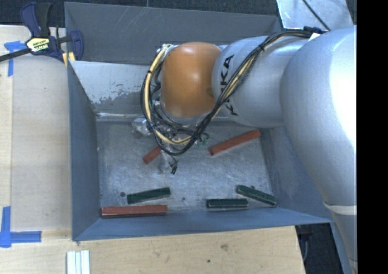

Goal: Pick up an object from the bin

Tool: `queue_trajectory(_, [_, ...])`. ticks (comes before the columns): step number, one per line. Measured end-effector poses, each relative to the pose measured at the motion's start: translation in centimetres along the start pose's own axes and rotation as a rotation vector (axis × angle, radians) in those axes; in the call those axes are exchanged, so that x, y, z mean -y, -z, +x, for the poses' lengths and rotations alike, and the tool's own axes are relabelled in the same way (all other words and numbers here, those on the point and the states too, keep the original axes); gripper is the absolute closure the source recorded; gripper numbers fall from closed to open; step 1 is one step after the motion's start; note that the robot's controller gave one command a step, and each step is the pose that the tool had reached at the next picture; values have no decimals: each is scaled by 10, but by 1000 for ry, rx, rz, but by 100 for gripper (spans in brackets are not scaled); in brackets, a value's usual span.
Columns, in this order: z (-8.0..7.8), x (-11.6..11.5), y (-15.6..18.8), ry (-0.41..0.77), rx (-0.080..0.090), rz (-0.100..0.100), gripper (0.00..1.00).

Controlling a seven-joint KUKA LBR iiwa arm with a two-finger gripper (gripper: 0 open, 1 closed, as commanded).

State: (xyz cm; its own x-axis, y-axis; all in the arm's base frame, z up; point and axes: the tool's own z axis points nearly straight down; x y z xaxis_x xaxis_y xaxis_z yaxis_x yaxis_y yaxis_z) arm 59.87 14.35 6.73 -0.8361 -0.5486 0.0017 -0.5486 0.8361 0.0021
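End effector point(168, 156) low over the grey bin point(82, 145), at centre frame, beside a short red-brown stick point(151, 156).
It sits under cables and the orange cover point(188, 79); wide or narrow, I cannot tell. The stick lies just left of it, a longer red-brown bar point(235, 142) to its right. Dark green bars point(148, 195) and a red bar point(134, 210) lie along the lower edge.

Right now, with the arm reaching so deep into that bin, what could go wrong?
1. The gripper hangs right beside a small red-brown piece; it might nudge that piece aside rather than catch it.
2. The cables loop out close to the bin's back wall and could rub or snag there.
3. The long red-brown bar lies tilted just beside the wrist and could get knocked.
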Motion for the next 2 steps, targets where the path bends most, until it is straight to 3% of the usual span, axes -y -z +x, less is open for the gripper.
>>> queue_trajectory(1, [-2, 2, 5, -6, 7, 3, 100])
queue_trajectory(2, [43, 12, 141, -13, 5, 3, 100])
